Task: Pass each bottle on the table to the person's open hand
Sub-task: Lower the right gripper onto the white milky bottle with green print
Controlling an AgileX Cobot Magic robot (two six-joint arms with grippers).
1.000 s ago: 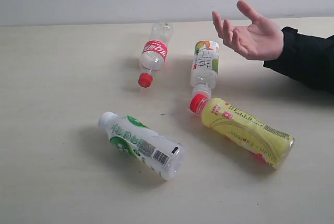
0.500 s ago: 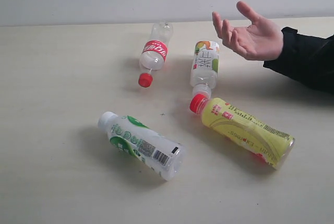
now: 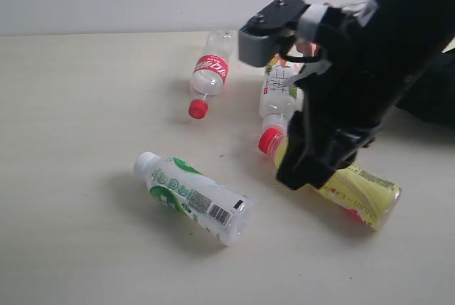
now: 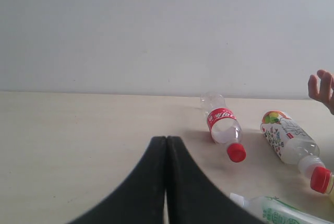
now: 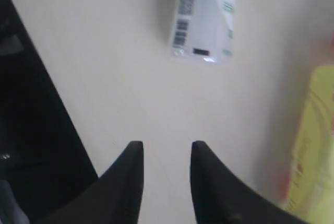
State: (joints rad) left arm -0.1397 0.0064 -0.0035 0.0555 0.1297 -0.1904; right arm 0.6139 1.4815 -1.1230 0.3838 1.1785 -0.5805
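The pale table (image 3: 85, 141) carries all 4 bottles, each lying on its side, so no handover looks done yet. The black right arm (image 3: 355, 84) hangs over the yellow red-capped bottle (image 3: 355, 188), covering its shoulder, but the white green-labelled bottle seems the likely pick. The white green-labelled bottle (image 3: 192, 198) lies well apart toward the near side. The clear bottle with the green-orange label (image 3: 274, 99) lies with its neck just beside the yellow one's red cap, and the clear red-labelled bottle (image 3: 210, 70) is farther back. The person's open hand (image 4: 321, 85) shows only as fingertips at the edge of the left wrist view; the arm hides it in the exterior view. The right gripper (image 5: 166, 174) is parted by a narrow gap, holds nothing, and sits over bare table with the yellow bottle off to 1 side. To grasp well it probably needs to spread wider, shift over the white bottle's mid-body and close across the long axis, since a round bottle may roll. The left gripper (image 4: 166, 182) is pressed closed and empty, away from the bottles.
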